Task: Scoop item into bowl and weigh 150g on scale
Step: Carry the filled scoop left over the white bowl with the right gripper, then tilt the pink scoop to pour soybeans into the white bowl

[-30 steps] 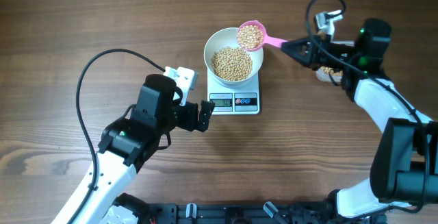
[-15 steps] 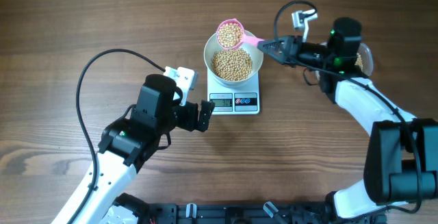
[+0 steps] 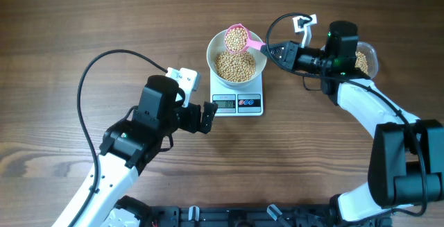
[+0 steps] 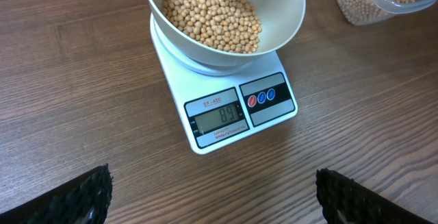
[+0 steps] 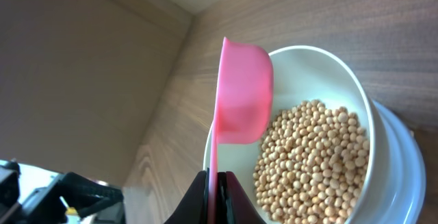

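The white bowl (image 3: 211,55) sits on the white scale (image 3: 238,103), holding a heap of tan beans (image 3: 236,66). The scale's display (image 4: 217,118) reads 89. My right gripper (image 3: 272,49) is shut on the handle of a pink scoop (image 3: 236,39), which hangs over the bowl's far side with beans in it. In the right wrist view the scoop (image 5: 243,94) is seen edge-on above the bowl (image 5: 342,80) and its beans (image 5: 308,155). My left gripper (image 3: 206,118) stands open and empty just left of the scale's front; in its own view the gripper (image 4: 213,196) faces the scale.
A clear plastic tub (image 3: 368,59) of beans stands to the right of the scale, partly behind my right arm; it shows again as the tub (image 4: 383,5) at the top right of the left wrist view. A black cable loops over the table on the left.
My right arm has swung left, carrying the scoop from the bowl's right rim to over its far side and uncovering the tub. The left arm has not moved.
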You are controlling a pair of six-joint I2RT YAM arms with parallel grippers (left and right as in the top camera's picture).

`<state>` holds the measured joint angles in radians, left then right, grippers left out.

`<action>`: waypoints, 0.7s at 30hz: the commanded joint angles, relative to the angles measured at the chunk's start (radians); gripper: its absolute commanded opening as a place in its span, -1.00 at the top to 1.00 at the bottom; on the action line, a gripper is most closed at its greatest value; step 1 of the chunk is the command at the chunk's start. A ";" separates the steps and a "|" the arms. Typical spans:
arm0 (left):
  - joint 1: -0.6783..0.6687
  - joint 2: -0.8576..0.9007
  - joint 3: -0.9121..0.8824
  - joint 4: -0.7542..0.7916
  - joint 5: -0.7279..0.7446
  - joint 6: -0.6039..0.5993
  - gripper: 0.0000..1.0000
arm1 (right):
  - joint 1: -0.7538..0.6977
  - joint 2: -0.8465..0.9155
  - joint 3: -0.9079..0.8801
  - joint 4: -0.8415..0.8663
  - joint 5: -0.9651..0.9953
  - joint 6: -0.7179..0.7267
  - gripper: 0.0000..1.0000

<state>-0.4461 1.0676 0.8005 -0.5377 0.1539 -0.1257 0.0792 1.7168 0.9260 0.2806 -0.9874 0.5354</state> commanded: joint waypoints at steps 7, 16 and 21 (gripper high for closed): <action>-0.001 -0.013 -0.004 0.003 0.004 0.013 -1.00 | 0.002 -0.100 0.008 -0.082 0.167 -0.243 0.91; -0.001 -0.013 -0.004 0.003 0.004 0.013 -1.00 | 0.097 -0.159 0.009 -0.198 0.329 -0.355 0.91; -0.001 -0.013 -0.004 0.003 0.004 0.013 -1.00 | 0.144 -0.183 0.009 -0.203 0.461 -0.406 0.91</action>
<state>-0.4461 1.0676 0.8005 -0.5377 0.1539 -0.1257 0.2058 1.5814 0.9260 0.0753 -0.6270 0.1944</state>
